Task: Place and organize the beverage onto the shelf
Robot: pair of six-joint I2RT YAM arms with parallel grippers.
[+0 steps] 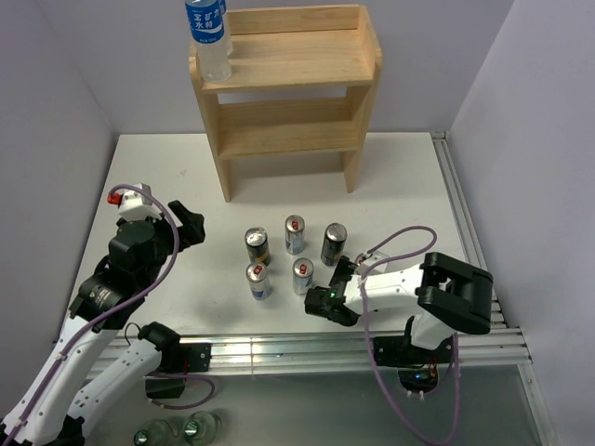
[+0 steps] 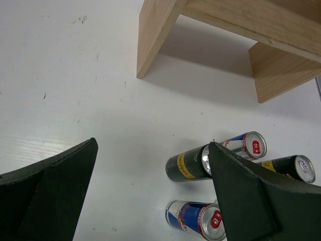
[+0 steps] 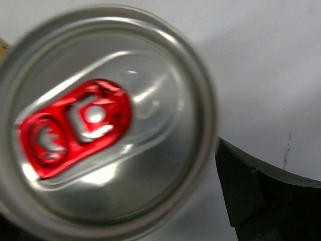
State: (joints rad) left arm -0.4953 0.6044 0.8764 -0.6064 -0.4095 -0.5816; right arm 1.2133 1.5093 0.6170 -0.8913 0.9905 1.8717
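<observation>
Right wrist view: right end effector (image 1: 327,284) spread and empty, upright can (image 3: 108,120) directly in front, likely lined up for a side grip. Shelf (image 1: 288,139) stands well beyond. Left end effector (image 2: 150,145) wide open, empty.

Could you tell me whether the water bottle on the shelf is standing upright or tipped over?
Upright: the water bottle stands on its base at the left end of the top tier of the shelf.

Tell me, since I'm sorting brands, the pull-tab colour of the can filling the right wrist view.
Red pull tab on a silver lid; clearest in right wrist view.
</observation>
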